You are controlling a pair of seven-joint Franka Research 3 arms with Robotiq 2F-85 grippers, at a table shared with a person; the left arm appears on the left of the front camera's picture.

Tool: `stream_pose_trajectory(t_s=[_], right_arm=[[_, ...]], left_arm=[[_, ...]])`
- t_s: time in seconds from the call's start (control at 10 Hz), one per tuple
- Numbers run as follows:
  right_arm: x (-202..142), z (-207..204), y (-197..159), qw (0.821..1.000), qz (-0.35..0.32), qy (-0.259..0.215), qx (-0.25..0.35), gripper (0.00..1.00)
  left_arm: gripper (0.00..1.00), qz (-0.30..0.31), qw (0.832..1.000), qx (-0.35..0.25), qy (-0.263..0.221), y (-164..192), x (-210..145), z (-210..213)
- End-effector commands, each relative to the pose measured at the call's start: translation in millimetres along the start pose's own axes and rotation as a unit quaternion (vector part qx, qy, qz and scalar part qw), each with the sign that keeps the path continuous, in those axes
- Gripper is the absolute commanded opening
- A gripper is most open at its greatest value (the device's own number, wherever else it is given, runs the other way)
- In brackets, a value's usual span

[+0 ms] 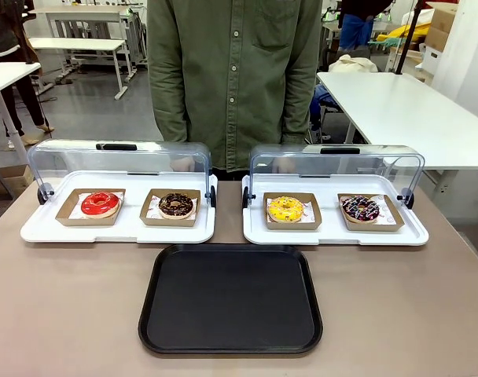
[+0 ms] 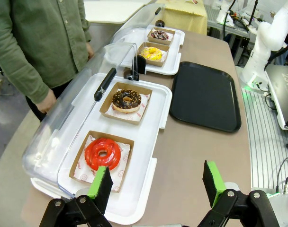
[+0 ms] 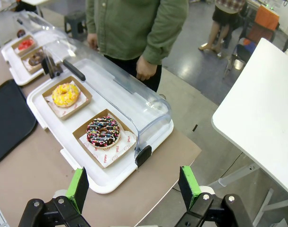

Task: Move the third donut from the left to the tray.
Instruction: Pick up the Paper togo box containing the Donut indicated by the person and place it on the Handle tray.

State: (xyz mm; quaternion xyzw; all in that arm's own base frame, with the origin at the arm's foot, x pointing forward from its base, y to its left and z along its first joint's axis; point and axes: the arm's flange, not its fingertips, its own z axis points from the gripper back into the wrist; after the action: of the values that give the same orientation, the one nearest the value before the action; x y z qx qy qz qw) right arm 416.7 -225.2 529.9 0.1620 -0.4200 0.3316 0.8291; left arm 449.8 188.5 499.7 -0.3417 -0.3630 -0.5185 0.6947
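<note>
The third donut (image 1: 285,209) has yellow icing and sits in a brown cardboard holder on the right white tray (image 1: 333,234), whose clear lid is lifted back. It also shows as the yellow donut (image 3: 65,94) and, farther off, the yellow donut (image 2: 152,53). The black tray (image 1: 231,299) lies bare at the table's near middle, also seen as the black tray (image 2: 205,94). My left gripper (image 2: 156,184) hangs open above the table's left end, near the red donut (image 2: 103,153). My right gripper (image 3: 133,186) hangs open over the right end, near the sprinkled chocolate donut (image 3: 103,131).
The left white tray (image 1: 117,228) holds a red donut (image 1: 100,204) and a chocolate donut (image 1: 176,205) under an open lid. A person in a green shirt (image 1: 235,78) stands at the far side, hands behind the lids. Another white table (image 1: 404,110) stands at the right.
</note>
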Motion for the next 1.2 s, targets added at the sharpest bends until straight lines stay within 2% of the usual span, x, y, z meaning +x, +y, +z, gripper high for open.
stream_pose_trajectory(t_s=[0.0,1.1], right_arm=[[-0.3,-1.5,-1.7,1.000,0.011,-0.016,0.000,1.00],[-0.3,-1.5,-1.7,1.000,0.011,-0.016,0.000,1.00]], left_arm=[[1.00,-0.001,1.000,0.000,0.000,-0.3,0.5,0.6],[1.00,-0.001,1.000,0.000,0.000,-0.3,0.5,0.6]])
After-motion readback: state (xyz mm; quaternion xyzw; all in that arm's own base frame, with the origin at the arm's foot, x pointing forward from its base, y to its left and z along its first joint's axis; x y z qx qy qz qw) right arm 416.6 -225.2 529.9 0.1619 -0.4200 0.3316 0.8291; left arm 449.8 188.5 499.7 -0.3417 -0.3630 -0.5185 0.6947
